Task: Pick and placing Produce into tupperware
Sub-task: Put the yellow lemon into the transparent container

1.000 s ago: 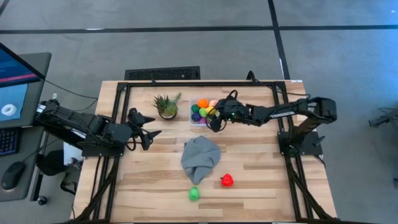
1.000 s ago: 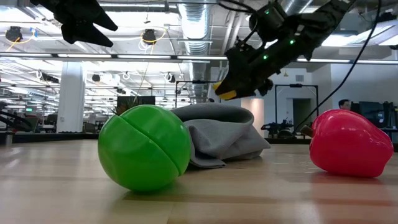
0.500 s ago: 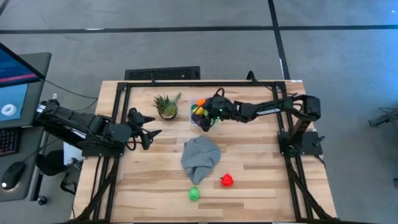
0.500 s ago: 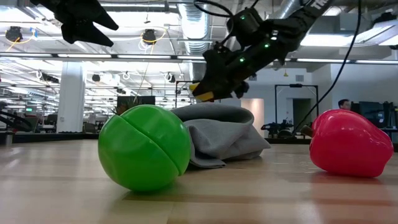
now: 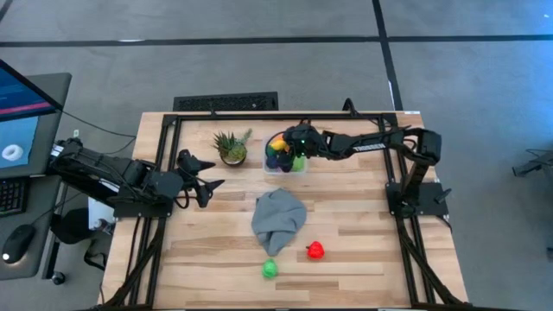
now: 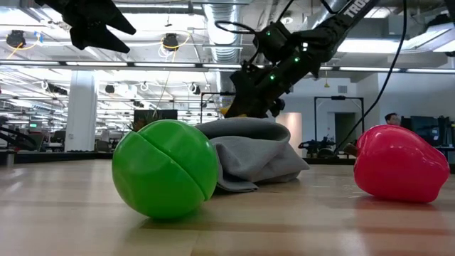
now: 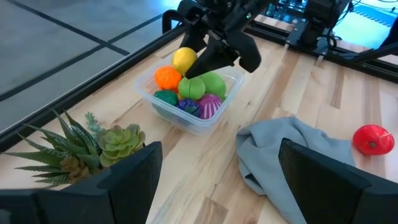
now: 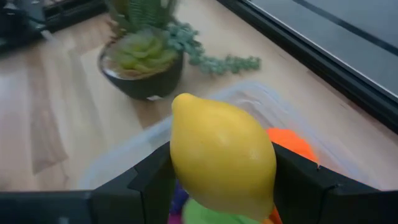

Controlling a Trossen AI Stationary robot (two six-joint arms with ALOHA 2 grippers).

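Note:
The clear square tupperware [image 5: 298, 168] stands near the table's far edge and holds several toy pieces: orange, green, purple [image 7: 198, 93]. My right gripper [image 5: 288, 145] hangs over it, shut on a yellow lemon [image 8: 221, 155]. A green ball [image 5: 270, 269] and a red piece [image 5: 315, 250] rest on the wood near the table's near edge. My left gripper [image 5: 207, 181] is open and waits above the table's left part, holding nothing. My right gripper pinches the lemon's middle [image 8: 186, 165] between its two fingers [image 8: 297, 177], one on each side. The fingers come from the table's right, slanting down. The lemon [image 7: 184, 60] is lifted clear, just above the pieces in the tupperware.
A spiky green potted plant [image 5: 232, 147] stands just left of the tupperware. A crumpled grey cloth [image 5: 278, 218] lies mid-table between the tupperware and the two loose pieces. Black frame rails [image 5: 164, 138] run along the table's edges.
My right gripper has carried the lemon toward the table's left and a little toward the far edge, from the tupperware's right side to above its contents. It has stayed shut on the lemon.

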